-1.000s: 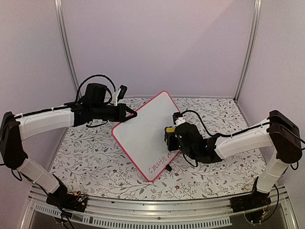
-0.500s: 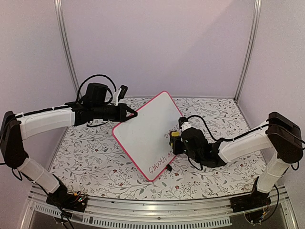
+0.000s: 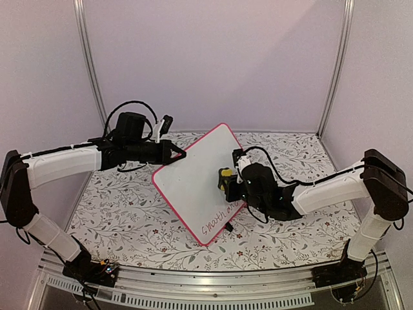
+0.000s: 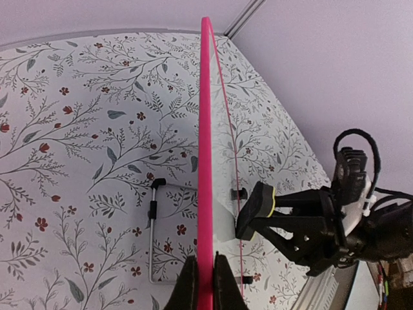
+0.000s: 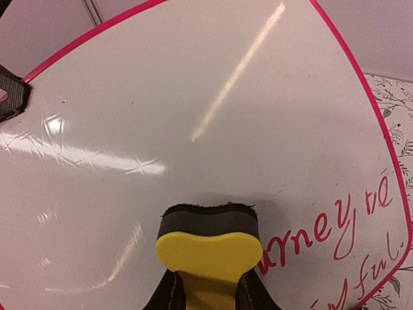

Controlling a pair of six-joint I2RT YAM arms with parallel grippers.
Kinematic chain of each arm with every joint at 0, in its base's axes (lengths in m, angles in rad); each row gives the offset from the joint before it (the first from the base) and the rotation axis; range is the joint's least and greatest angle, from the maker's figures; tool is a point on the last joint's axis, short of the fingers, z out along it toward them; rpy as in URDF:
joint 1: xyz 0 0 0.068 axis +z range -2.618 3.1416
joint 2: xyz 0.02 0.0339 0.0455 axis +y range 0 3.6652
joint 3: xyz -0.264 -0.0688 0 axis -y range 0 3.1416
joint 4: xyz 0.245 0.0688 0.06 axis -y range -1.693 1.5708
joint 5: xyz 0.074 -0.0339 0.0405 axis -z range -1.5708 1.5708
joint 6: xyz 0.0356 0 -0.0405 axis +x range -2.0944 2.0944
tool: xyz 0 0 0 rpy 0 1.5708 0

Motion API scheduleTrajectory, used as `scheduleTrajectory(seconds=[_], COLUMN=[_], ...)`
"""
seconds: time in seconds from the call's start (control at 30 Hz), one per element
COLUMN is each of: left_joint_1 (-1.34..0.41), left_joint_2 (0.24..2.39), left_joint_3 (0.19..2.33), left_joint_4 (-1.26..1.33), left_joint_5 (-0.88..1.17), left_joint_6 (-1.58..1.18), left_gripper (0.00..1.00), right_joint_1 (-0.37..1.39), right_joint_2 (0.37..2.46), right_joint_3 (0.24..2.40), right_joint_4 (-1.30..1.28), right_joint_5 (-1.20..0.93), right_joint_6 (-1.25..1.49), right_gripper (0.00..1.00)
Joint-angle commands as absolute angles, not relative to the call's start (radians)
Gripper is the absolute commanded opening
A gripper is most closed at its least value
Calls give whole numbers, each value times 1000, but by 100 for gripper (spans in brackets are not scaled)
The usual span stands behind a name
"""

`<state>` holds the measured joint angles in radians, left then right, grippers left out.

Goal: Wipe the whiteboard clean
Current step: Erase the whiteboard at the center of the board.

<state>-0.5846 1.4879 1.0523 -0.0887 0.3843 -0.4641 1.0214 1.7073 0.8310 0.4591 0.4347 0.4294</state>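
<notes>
The whiteboard (image 3: 197, 181) stands tilted on the table, white with a pink frame, red handwriting along its lower right part (image 5: 348, 226). My left gripper (image 3: 177, 154) is shut on its upper left edge; in the left wrist view the pink edge (image 4: 206, 148) runs straight up from between the jaws. My right gripper (image 3: 231, 181) is shut on a yellow block eraser (image 5: 206, 248) with a dark felt face, pressed against the board's surface just left of the red writing. The eraser (image 4: 256, 208) also shows from the side in the left wrist view.
A floral tablecloth (image 3: 129, 213) covers the table. A wire stand (image 4: 153, 226) props the board from behind. Pale walls and two metal posts (image 3: 87, 58) close off the back. A black clip foot (image 3: 228, 227) sits at the board's lower edge.
My right gripper with the eraser swung a little to the right over the board half a second ago, then came back left and up. The left arm stayed still.
</notes>
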Motion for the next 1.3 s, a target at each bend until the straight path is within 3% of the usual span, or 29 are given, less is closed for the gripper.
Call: scheduleTrajectory(seconds=[0.0, 0.5, 0.97, 1.27], left_joint_1=[-605, -605, -607, -606], left_joint_2=[1534, 1533, 1529, 1527], left_joint_3=[1040, 1040, 1040, 1040], left_joint_4=[-137, -132, -138, -136], left_joint_5=[317, 330, 322, 320], left_joint_6=[-361, -366, -362, -363], left_gripper=[0, 0, 0, 0], right_joint_1=[1030, 1032, 983, 979], right_joint_2=[1733, 1706, 1729, 1740], right_joint_3=[883, 725, 888, 828], right_joint_4=[480, 490, 456, 468], right_joint_5=[409, 404, 433, 386], right_joint_6=[400, 499, 405, 451], right_gripper=[22, 22, 22, 22])
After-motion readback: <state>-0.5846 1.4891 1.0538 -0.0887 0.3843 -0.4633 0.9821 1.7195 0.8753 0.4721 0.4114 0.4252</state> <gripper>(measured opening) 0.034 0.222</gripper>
